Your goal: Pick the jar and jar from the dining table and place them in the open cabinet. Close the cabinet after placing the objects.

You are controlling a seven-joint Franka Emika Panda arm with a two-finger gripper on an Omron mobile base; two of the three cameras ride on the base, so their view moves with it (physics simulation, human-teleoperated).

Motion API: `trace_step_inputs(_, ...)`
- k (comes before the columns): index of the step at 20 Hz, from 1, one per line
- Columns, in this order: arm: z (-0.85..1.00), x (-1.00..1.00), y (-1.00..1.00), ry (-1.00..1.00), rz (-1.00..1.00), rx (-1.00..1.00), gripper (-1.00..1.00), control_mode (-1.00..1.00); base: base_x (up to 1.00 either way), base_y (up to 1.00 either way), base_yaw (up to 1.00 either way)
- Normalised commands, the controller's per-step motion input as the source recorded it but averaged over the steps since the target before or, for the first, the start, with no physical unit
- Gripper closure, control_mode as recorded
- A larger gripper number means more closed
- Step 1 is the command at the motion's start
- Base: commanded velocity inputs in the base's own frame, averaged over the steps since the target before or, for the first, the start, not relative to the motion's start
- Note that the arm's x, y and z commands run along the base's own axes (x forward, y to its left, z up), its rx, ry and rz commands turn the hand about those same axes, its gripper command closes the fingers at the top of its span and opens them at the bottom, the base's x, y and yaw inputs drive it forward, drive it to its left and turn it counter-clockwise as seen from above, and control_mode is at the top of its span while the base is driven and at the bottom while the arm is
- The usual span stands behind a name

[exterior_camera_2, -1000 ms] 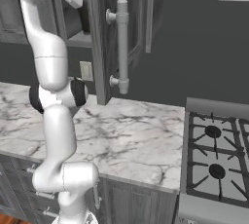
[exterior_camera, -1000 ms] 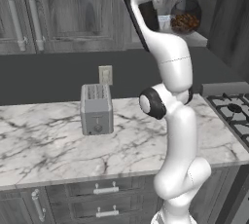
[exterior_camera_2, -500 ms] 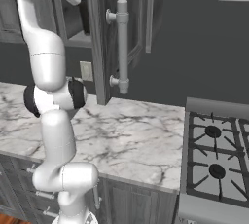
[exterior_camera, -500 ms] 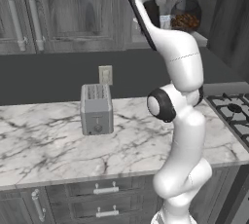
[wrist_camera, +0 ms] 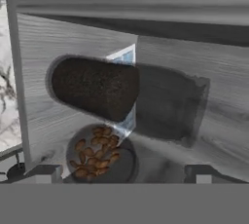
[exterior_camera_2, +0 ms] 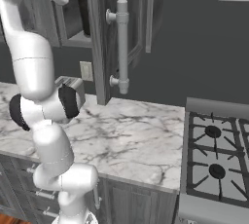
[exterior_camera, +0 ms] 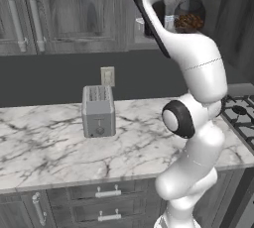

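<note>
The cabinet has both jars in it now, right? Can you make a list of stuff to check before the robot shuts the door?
1. Squat jar inside the cabinet: ok, it stands on the shelf.
2. Tall jar inside: ok, though in the hand view I cannot tell if it stands or lies.
3. Gripper let go: ok, the jaws are open and hold nothing.
4. Hand clear of the shelf: ok, the fingertips sit well back from the squat jar.
5. Cabinet door ready to push: ok, it hangs open with its handle free.
6. Jars clear of the door's path: cannot tell.
</note>
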Motion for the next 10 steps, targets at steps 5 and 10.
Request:
trace_step_inputs(5,-0.36,-0.75,0.0,-0.02,-0.04,0.0,-1.0,-1.0,0.0,0.0,0.0)
trace_step_inputs(10,-0.62,-0.81,0.0,0.0,-0.07,0.0,-1.0,-1.0,0.0,0.0,0.0)
